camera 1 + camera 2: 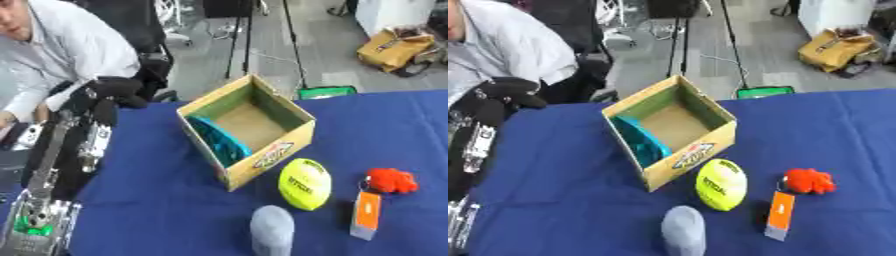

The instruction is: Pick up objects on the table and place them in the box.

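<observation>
**One teal thing in the box, four things still out on the bench**

Four loose things lie on the blue bench [157, 200] in the left eye view, all on the near side of the open cardboard box [262, 160]. The yellow-green ball [304, 183] sits just beside the box's near corner. The grey rounded thing [272, 230] lies nearer still, at the lower edge. The orange and white block [366, 215] stands beyond the ball from the box, and the red soft toy [391, 180] lies just past it. Inside the box, a teal thing [219, 140] leans against the left wall; the rest of the brown floor is bare. The left hand [109, 92] hangs left of the box, black fingers curled, holding nothing.

From the right eye view, the box's green inner walls show, with the teal thing against the left one. The right hand shows in neither view.
</observation>
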Motion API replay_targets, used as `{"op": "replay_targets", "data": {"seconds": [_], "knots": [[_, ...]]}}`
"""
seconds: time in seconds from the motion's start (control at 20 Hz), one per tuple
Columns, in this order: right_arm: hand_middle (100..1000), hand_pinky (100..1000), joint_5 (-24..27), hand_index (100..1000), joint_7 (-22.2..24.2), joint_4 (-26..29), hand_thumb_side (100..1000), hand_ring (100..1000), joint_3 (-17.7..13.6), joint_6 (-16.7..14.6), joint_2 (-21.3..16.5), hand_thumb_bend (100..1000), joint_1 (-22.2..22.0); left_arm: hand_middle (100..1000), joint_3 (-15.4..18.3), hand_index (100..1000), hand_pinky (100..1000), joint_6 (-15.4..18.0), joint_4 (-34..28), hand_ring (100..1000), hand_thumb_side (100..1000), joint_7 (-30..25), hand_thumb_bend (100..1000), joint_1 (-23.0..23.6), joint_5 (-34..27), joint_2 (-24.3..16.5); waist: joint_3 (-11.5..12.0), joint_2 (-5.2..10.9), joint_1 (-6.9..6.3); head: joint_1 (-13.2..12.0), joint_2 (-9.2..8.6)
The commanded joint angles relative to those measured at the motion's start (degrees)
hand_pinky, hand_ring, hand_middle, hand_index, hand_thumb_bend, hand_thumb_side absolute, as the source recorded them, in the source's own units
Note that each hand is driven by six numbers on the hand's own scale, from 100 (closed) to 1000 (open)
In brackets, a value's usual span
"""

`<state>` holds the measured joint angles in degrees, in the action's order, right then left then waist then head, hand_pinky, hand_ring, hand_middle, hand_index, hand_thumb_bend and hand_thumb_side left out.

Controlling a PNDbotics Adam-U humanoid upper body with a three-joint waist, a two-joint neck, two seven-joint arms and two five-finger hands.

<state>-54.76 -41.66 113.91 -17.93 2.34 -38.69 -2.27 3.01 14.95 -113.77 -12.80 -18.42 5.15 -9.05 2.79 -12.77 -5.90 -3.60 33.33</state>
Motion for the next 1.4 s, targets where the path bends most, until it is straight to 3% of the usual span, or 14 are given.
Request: {"op": "replay_targets", "data": {"seconds": [0.05, 0.3, 0.8, 1.4], "knots": [[853, 824, -0.98, 886, 5.83, 0.68, 1000, 850, 0.57, 0.19, -6.08, 251, 0.87, 715, -0.01, 756, 713, 0.0, -0.82, 659, 679, -0.27, 100, -0.24, -0.22, -0.72, 0.04, 0.86, 0.51, 1.03, 1.03], [847, 827, -1.28, 866, 14.36, 0.68, 1000, 849, 2.81, 0.88, -11.85, 279, 2.13, 715, -0.12, 756, 713, -0.02, -0.82, 659, 679, -0.47, 100, -0.1, -0.25, -0.77, 0.17, 0.92, 0.66, 1.41, 0.66], [856, 831, -0.06, 882, 27.44, 0.68, 987, 847, 8.22, -0.95, -20.7, 217, 6.78, 716, -0.41, 757, 712, -0.04, -0.82, 659, 678, -0.83, 100, 0.08, -0.51, -0.69, 0.56, 1.29, 0.71, 1.89, 0.3], [877, 851, 1.65, 910, 42.57, 0.67, 929, 874, 14.98, -2.95, -25.87, 222, 11.85, 716, -0.81, 756, 711, -0.13, -0.82, 660, 679, -1.35, 100, 0.28, -0.9, -0.64, 1.49, 1.47, 1.18, 3.02, -0.33]]}}
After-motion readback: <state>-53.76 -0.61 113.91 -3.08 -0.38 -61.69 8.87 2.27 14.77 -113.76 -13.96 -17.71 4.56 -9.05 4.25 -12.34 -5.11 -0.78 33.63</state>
